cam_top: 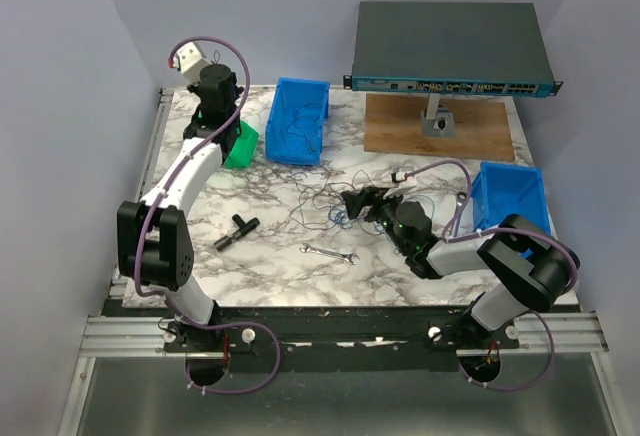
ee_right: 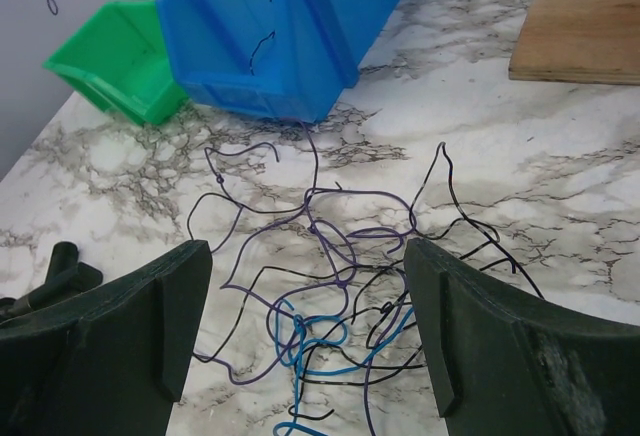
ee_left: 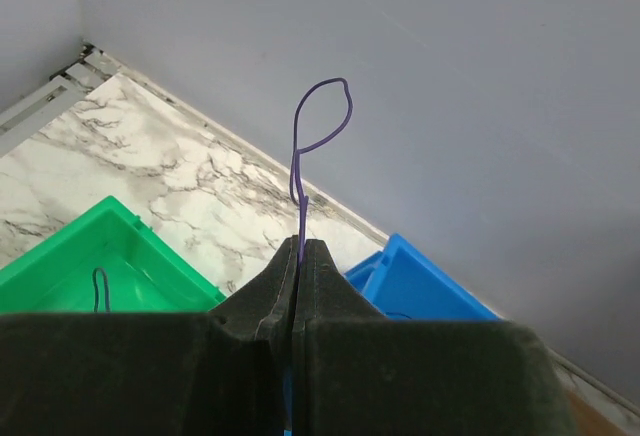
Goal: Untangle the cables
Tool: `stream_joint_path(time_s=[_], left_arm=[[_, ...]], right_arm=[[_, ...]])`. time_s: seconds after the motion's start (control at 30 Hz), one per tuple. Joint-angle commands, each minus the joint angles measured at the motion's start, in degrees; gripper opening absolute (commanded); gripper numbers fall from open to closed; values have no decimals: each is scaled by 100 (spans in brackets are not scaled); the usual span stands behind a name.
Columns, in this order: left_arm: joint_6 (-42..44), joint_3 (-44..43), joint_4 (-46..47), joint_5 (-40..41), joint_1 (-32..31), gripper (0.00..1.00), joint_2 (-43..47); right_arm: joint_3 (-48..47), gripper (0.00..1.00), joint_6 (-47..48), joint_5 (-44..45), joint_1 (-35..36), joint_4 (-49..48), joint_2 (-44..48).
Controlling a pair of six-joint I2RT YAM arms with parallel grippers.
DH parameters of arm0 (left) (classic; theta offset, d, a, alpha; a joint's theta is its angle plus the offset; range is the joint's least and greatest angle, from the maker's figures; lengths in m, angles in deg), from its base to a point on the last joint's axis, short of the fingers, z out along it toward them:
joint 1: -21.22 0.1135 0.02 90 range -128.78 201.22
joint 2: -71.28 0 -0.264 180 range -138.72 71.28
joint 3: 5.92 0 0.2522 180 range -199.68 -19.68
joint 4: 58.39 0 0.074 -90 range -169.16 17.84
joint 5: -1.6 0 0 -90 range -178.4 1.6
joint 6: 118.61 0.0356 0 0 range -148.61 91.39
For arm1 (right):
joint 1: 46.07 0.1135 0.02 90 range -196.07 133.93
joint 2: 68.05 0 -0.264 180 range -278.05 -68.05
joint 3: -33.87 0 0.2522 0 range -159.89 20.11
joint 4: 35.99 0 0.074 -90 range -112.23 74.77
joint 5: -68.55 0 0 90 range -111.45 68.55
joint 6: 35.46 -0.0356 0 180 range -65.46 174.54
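Right wrist view: right gripper gapes wide, holding nothing, framing the cables tangled on the marble table, blue bin at their 12 o'clock; left gripper clamped on one purple wire, green bin at its 5 o'clock.

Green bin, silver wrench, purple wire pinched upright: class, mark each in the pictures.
green bin [ee_right: 145,91], right wrist view, near side wall
silver wrench [cam_top: 330,253], top external view, mid-shaft
purple wire [ee_left: 296,176], left wrist view, stem under loop

Thin purple, black, blue cables lie tangled on table
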Motion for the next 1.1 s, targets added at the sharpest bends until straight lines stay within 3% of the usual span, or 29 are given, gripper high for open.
stream_joint_path(time_s=[0.0,0.3,0.43,0.6,0.77,1.07], left_arm=[[-217,-209,440,249,170,0,-483],[-429,831,1221,374,182,0,-579],[-489,934,891,526,188,0,-684],[-980,416,-577,785,270,0,-1060],[-1480,343,-1037,271,461,0,-1046],[-3292,-755,-4169,454,473,0,-1564]], right_arm=[[111,85,63,81,51,-314,87],[147,85,-25,59,49,-370,111],[231,85,-38,102,51,-439,197],[268,85,-44,147,48,-445,244],[268,85,-50,156,51,-441,244],[277,85,-69,187,51,-397,285]])
